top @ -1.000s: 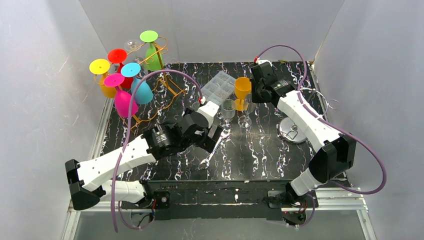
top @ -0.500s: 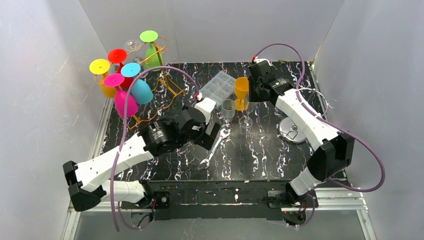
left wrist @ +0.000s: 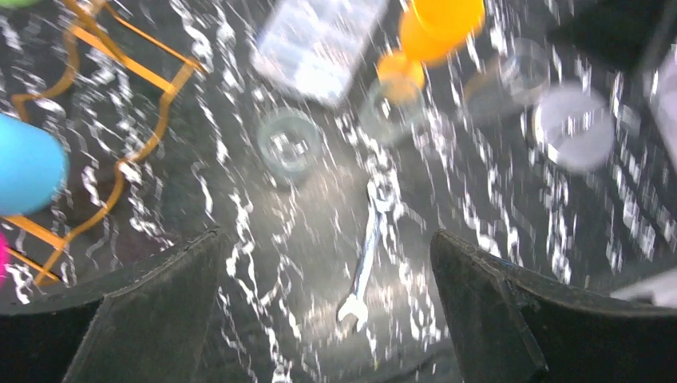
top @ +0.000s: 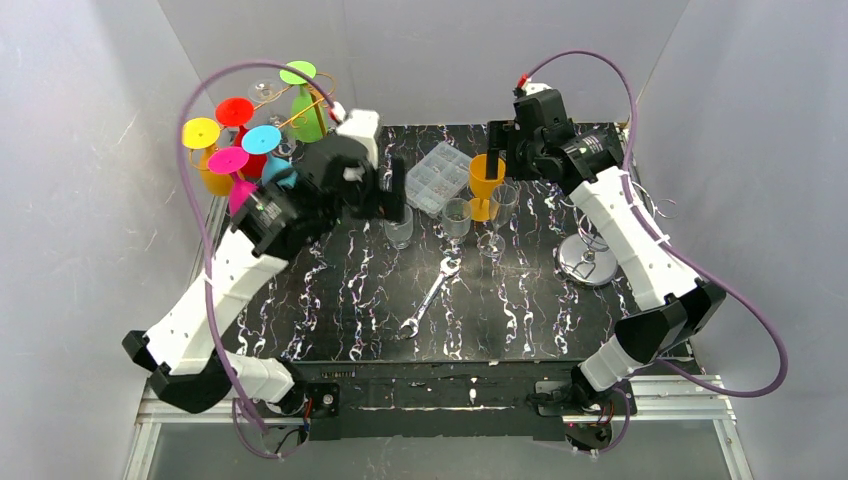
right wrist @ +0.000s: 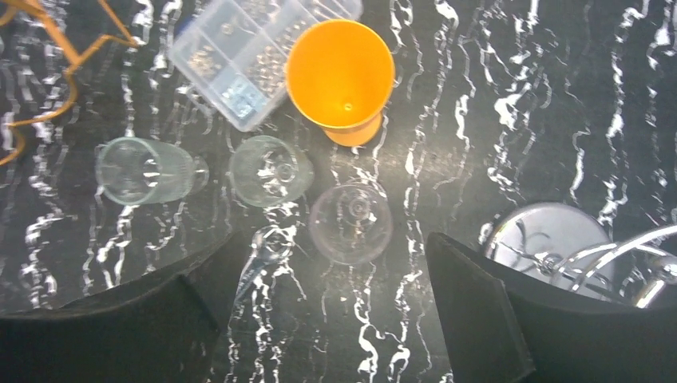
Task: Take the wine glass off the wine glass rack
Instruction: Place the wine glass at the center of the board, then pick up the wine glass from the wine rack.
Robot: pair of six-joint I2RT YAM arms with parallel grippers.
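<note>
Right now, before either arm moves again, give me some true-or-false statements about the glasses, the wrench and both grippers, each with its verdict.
1. The orange glass stands upright on the table. True.
2. The right gripper grips a clear glass. False: it is open and holds nothing.
3. The wrench lies flat on the table. True.
4. The left gripper is shut. False: it is open and empty.
</note>
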